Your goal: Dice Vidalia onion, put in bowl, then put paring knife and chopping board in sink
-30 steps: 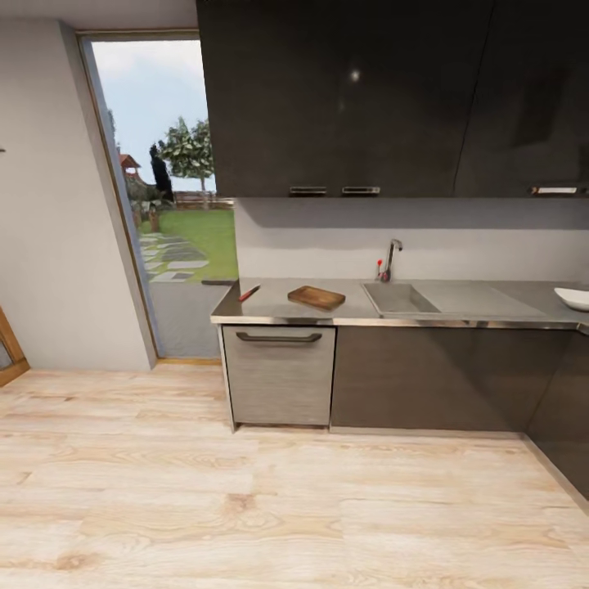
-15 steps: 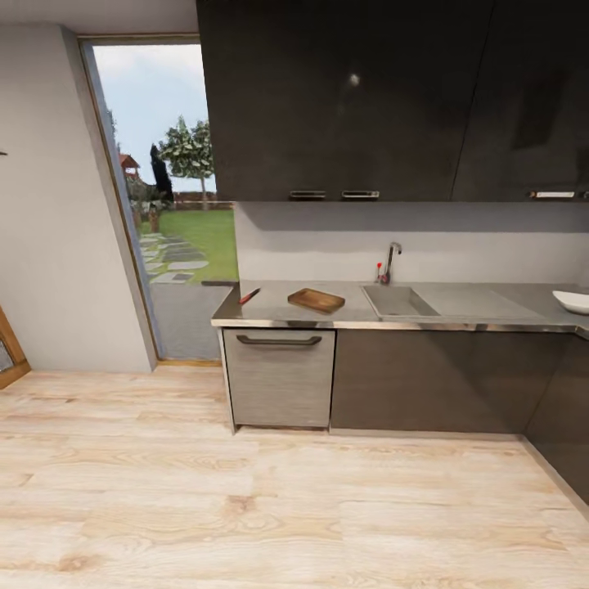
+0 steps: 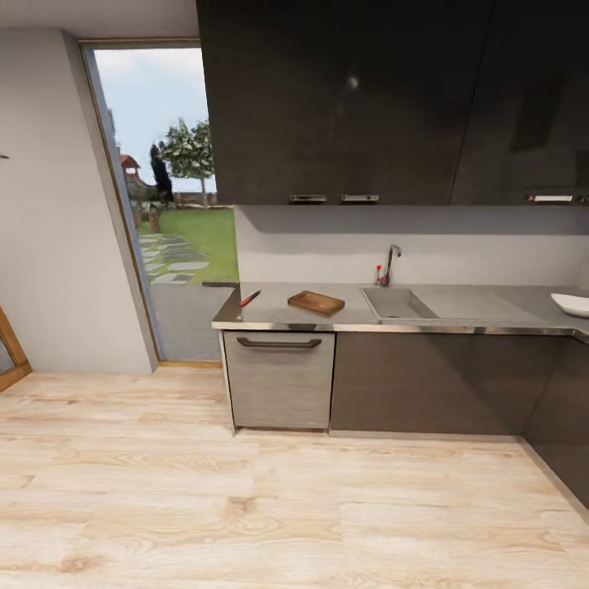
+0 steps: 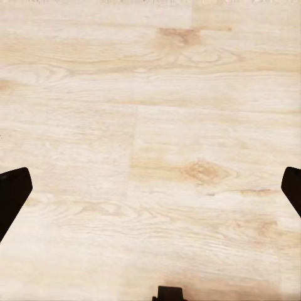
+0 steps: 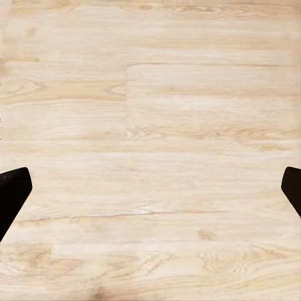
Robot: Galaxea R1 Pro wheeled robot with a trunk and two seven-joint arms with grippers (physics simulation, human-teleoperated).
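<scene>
Whole head view shifted a little against a second ago: cabinets and worktop sitting slightly lower and further off, camera moved, things themselves lying as before. Across the pale wood floor (image 3: 245, 491), a long matte grey countertop (image 3: 278, 313) with a thin shiny front edge, under glossy black upper cabinets (image 3: 343, 98). On it, toward the window end, a small brown wooden chopping board (image 3: 316, 303) with rounded corners, lying flat. Just left of that, apart from it, the paring knife (image 3: 249, 298), slim, red-handled, near the slab's left end. Right of the board, the sink (image 3: 397, 303), a grey rectangular basin with a chrome tap (image 3: 391, 263) and a red knob behind; inside of the basin too shallowly seen to tell any contents. Far right, at the picture's edge, the white bowl (image 3: 572, 304), contents not discernible. Left gripper (image 4: 150, 194) and right gripper (image 5: 150, 194) over bare floor, dark fingertips (image 4: 12, 194) wide apart, holding nothing
</scene>
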